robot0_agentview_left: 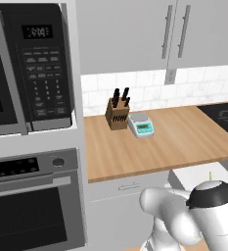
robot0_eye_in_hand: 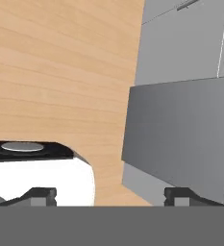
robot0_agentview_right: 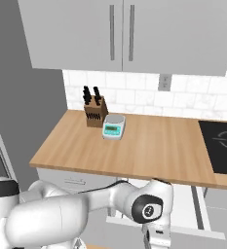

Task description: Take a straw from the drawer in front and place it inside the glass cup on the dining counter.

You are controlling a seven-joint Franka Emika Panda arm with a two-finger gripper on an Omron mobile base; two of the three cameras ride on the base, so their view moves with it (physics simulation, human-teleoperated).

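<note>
The drawer (robot0_agentview_left: 199, 172) under the wooden worktop stands pulled out, and its pale inside also shows in the right base view (robot0_agentview_right: 185, 204). A thin pale yellowish straw (robot0_agentview_left: 210, 175) pokes up inside it, just above my arm's elbow. My hand (robot0_agentview_right: 158, 237) hangs low in front of the open drawer, pointing down. In the hand view my gripper (robot0_eye_in_hand: 111, 194) is open, its fingertips (robot0_eye_in_hand: 41, 194) wide apart with nothing between them, looking at wood floor and grey cabinet fronts (robot0_eye_in_hand: 180, 139). The glass cup and the dining counter are out of view.
On the worktop (robot0_agentview_left: 184, 142) stand a knife block (robot0_agentview_left: 117, 113) and a small kitchen scale (robot0_agentview_left: 141, 125). A black cooktop (robot0_agentview_left: 223, 115) lies at its right end. A microwave (robot0_agentview_left: 30, 63) and a wall oven (robot0_agentview_left: 32, 206) fill the left. Grey wall cabinets (robot0_agentview_right: 120, 34) hang above.
</note>
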